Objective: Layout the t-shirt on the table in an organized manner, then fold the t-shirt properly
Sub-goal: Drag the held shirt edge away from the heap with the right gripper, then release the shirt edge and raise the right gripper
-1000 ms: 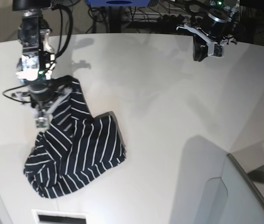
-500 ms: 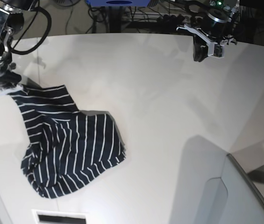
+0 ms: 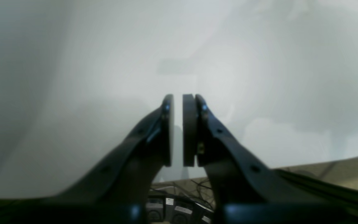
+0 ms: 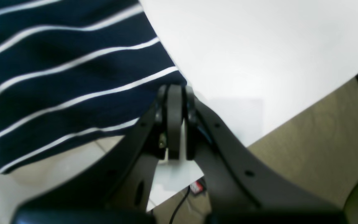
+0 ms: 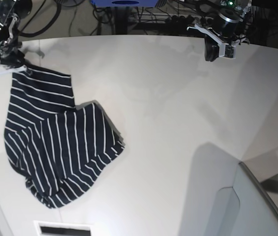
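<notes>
The dark navy t-shirt (image 5: 60, 142) with thin white stripes lies bunched on the left part of the white table (image 5: 178, 123). Its upper corner is drawn out toward the far left edge. My right gripper (image 5: 12, 69) is shut on that corner. In the right wrist view the fingertips (image 4: 175, 93) pinch the hem of the t-shirt (image 4: 73, 77) just above the table (image 4: 244, 46), close to its edge. My left gripper (image 5: 216, 51) hangs over the far right of the table, well away from the shirt. Its jaws (image 3: 178, 102) are almost together with nothing between them.
A grey panel (image 5: 257, 206) rises at the lower right. A white slotted box (image 5: 62, 228) sits at the near edge below the shirt. Cables and equipment (image 5: 129, 14) lie beyond the far edge. Tan floor (image 4: 322, 124) shows just past the table edge by my right gripper.
My right gripper has carried the shirt corner back and to the left, stretching the fabric and dragging the whole shirt leftward. The left arm has hardly moved.
</notes>
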Motion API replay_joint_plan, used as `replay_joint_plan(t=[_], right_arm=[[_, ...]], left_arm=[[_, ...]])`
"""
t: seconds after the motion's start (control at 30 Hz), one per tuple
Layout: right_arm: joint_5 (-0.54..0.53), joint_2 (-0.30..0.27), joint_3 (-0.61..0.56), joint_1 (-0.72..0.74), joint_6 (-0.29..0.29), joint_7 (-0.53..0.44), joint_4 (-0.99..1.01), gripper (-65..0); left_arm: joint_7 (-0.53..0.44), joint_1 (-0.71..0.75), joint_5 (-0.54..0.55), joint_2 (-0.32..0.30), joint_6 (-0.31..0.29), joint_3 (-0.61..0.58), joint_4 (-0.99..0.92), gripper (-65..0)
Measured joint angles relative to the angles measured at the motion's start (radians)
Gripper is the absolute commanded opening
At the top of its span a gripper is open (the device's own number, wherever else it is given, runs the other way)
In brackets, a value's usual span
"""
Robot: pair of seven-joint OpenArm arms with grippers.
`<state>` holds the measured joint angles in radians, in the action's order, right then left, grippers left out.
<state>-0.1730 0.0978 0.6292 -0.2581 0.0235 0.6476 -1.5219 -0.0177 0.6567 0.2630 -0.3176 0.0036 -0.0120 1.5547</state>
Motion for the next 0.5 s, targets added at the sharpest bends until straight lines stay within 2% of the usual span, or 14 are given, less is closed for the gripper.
replay_joint_plan(t=[0.07, 0.1, 0.3, 0.43, 0.5], right_arm=[[0.001, 0.000, -0.001, 0.003, -0.002, -0.001, -0.012, -63.9], [0.001, 0.000, -0.001, 0.002, -0.001, -0.001, -0.027, -61.5], [0.002, 0.000, -0.003, -0.001, -0.001, 0.000, -0.119, -40.8], [0.006, -0.003, -0.017, 0.019, -0.005, -0.004, -0.159, -32.1], [0.012, -0.048, -0.065, 0.042, 0.033, 0.005, -0.153, -28.5]], left_arm=[[0.000, 0.000, 0.000, -0.001, -0.004, 0.000, 0.000, -59.1], [0.000, 0.000, 0.000, 0.000, -0.003, 0.000, 0.000, -58.9], [0.000, 0.000, 0.000, 0.000, -0.003, 0.000, 0.000, -58.6], [0.000, 0.000, 0.000, -0.001, -0.003, 0.000, 0.007, -58.6], [0.000, -0.003, 0.000, 0.001, -0.003, 0.000, 0.007, -58.6]])
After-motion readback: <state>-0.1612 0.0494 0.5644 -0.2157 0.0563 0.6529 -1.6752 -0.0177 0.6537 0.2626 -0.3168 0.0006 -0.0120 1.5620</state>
